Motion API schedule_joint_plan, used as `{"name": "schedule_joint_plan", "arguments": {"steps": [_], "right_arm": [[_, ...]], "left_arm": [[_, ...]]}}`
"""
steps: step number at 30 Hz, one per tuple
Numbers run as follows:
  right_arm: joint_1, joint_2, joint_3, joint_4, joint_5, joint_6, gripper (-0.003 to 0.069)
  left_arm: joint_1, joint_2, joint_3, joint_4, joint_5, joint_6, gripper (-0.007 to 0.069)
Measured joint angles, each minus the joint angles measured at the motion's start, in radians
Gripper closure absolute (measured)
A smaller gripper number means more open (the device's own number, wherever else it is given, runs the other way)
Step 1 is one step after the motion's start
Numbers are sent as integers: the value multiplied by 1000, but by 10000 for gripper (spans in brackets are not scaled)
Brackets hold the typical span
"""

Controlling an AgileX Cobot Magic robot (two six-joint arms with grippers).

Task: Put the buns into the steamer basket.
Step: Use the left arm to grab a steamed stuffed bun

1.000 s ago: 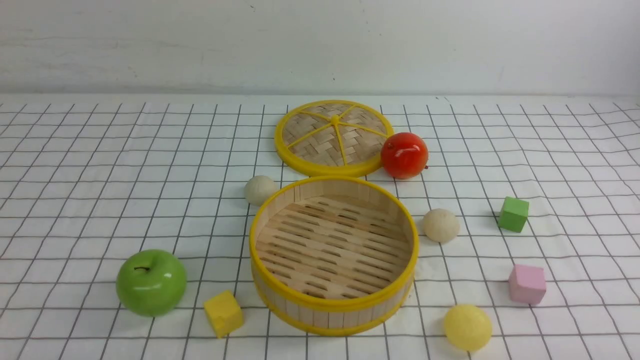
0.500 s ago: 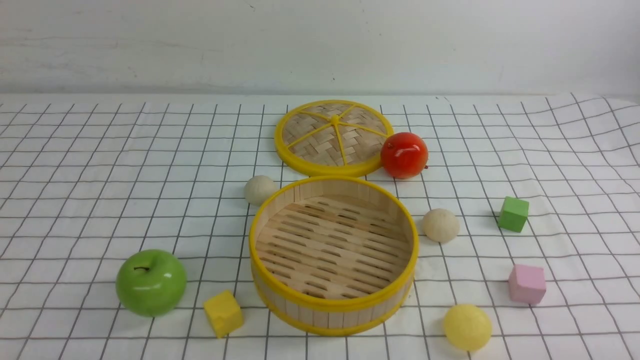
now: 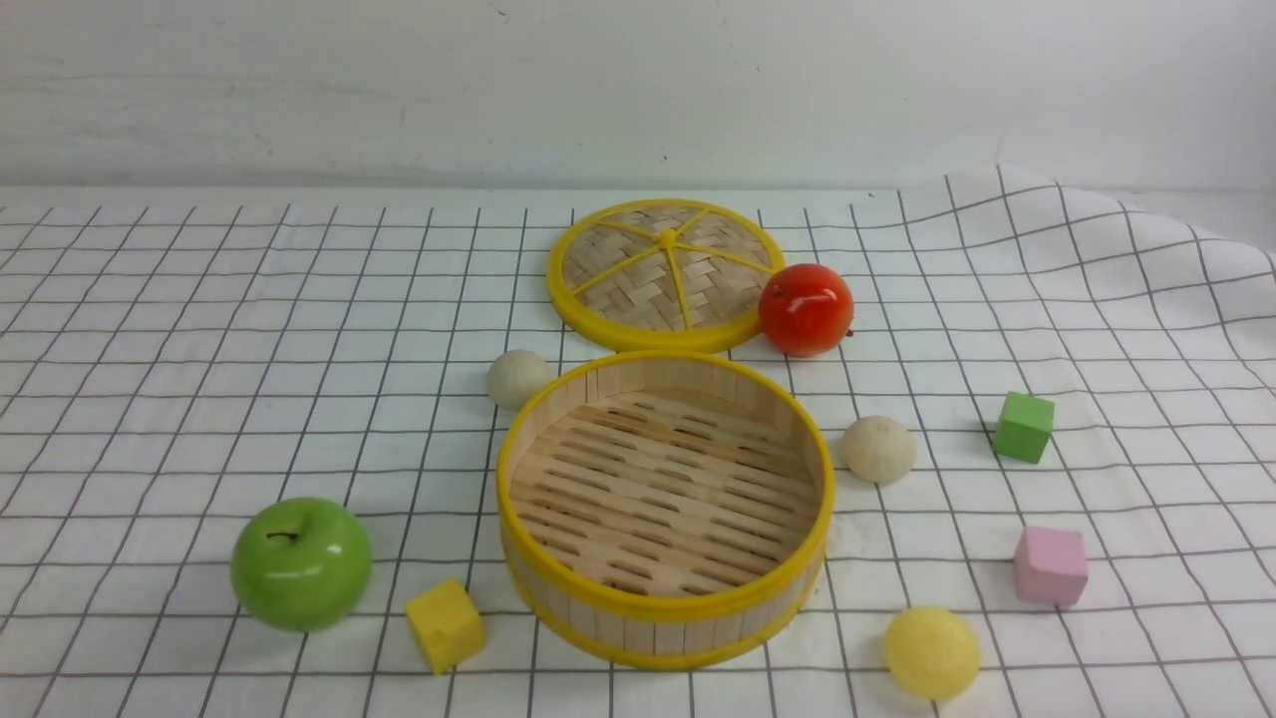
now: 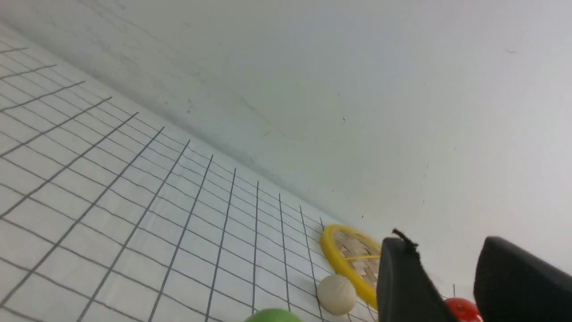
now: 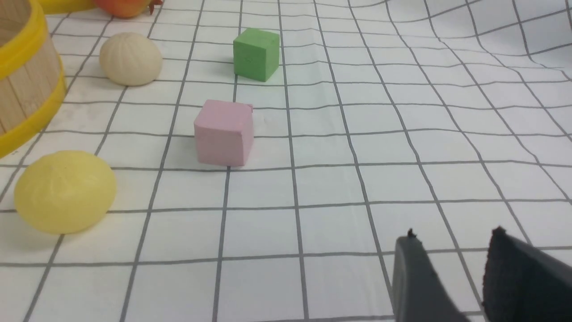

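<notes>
The steamer basket (image 3: pixel 653 626) stands empty at the table's middle, with all three buns on the cloth around it. One beige bun (image 3: pixel 517 378) rests by its far left side, another beige bun (image 3: pixel 878 449) to its right, and the pale yellow bun (image 3: pixel 932 652) at the near right. Neither gripper shows in the front view. In the left wrist view, my left gripper (image 4: pixel 444 243) is open and empty, well short of the beige bun (image 4: pixel 336 294). My right gripper (image 5: pixel 453 237) is open above bare cloth, apart from the yellow bun (image 5: pixel 65 191) and the beige bun (image 5: pixel 130 58).
The woven lid (image 3: pixel 663 274) lies behind the basket with a red fruit (image 3: pixel 805 309) beside it. A green apple (image 3: pixel 301 563) and a yellow cube (image 3: pixel 445 625) sit at the near left. A green cube (image 3: pixel 1023 427) and a pink cube (image 3: pixel 1051 566) sit on the right. The cloth's far right corner (image 3: pixel 1097 249) is raised in a fold.
The far right corner of the checked cloth has lifted and rippled upward. The basket, buns, fruit and cubes have not moved.
</notes>
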Motion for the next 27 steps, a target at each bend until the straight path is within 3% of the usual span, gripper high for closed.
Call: {"name": "schedule_joint_plan", "arguments": {"steps": [9,17,27], "right_arm": [[0,0,0,0,0,0,419],[0,0,0,0,0,0,419],[0,0,0,0,0,0,419]], "left_arm": [[0,65,-344,23,154,-7,386],[0,401,-636,59,656,21,386],[0,826,-657,-85,540,95,386]]}}
